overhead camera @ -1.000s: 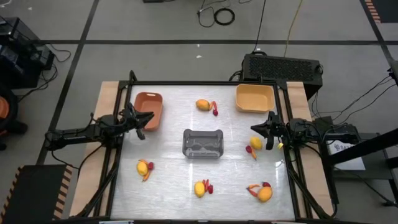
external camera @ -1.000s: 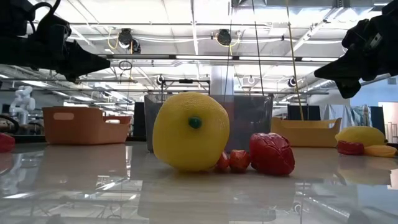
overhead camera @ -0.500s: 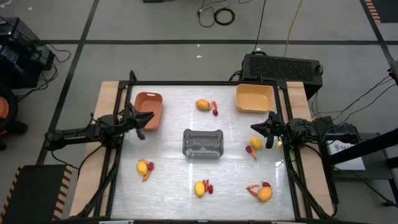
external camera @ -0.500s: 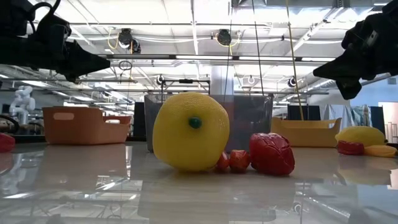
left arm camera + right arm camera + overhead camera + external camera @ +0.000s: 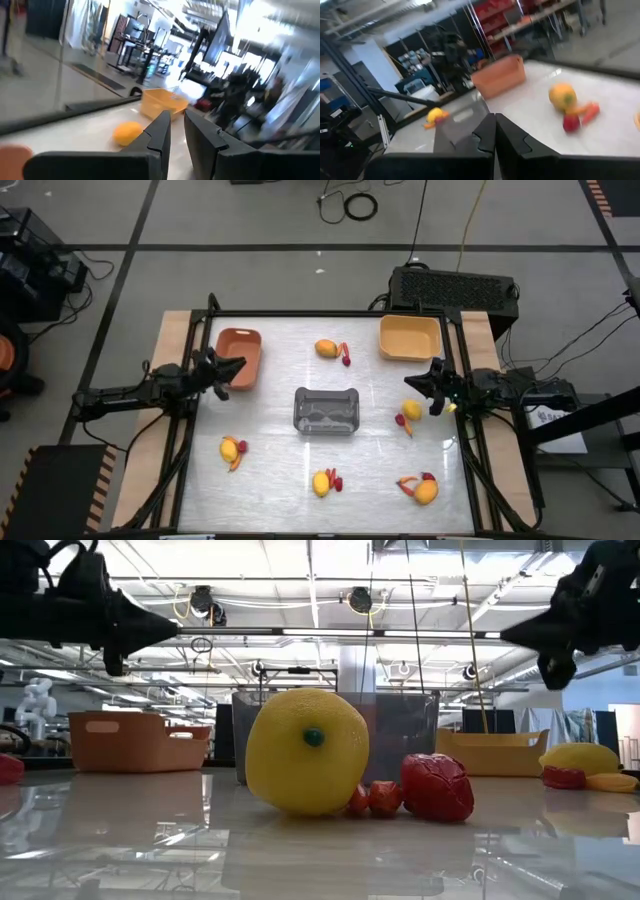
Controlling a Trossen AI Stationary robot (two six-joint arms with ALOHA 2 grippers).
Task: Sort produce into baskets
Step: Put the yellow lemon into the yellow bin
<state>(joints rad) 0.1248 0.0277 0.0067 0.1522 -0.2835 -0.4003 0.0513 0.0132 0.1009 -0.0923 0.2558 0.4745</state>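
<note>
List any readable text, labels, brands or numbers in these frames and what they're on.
No readable text in any view.
Terracotta basket, yellow basket, grey basket: no markings visible.
Yellow fruit close to the low camera: plain, only a green dot, no print.
White sheet beside the table's right edge: any print on it is too small to read.
Shelving and equipment behind the table in the wrist views: too blurred to read.
</note>
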